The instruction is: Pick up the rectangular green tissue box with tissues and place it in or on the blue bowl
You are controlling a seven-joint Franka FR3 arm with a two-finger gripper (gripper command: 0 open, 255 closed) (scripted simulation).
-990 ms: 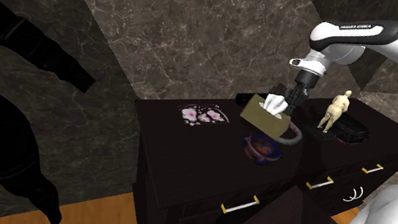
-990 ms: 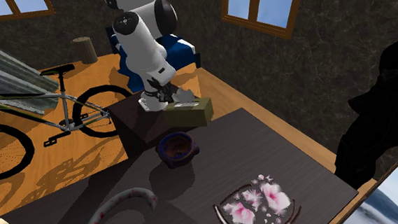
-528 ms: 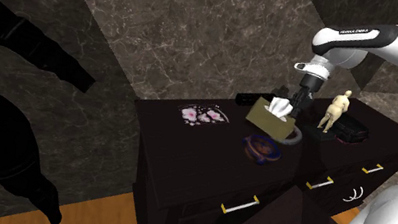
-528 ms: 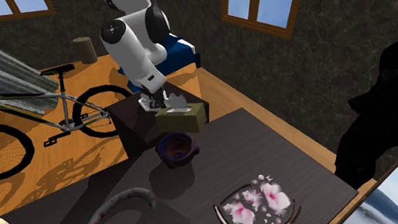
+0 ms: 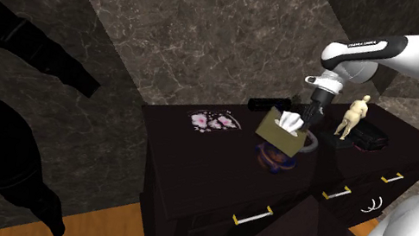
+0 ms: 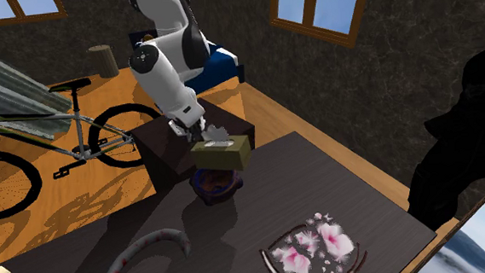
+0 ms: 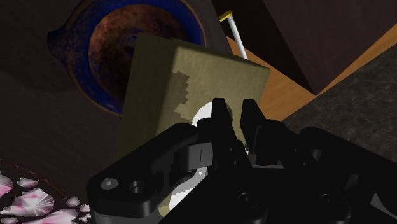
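Box aloft over the bowl: the carry looks nearly done.
My hand pinches the box at its tissue slot, and it hangs tilted just above the bowl, off the surface. Next, I judge: lower it squarely onto the rim, then let go.

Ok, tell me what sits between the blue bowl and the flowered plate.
Nothing. The second exterior view shows only bare dark dresser top between the blue bowl and the flowered plate.
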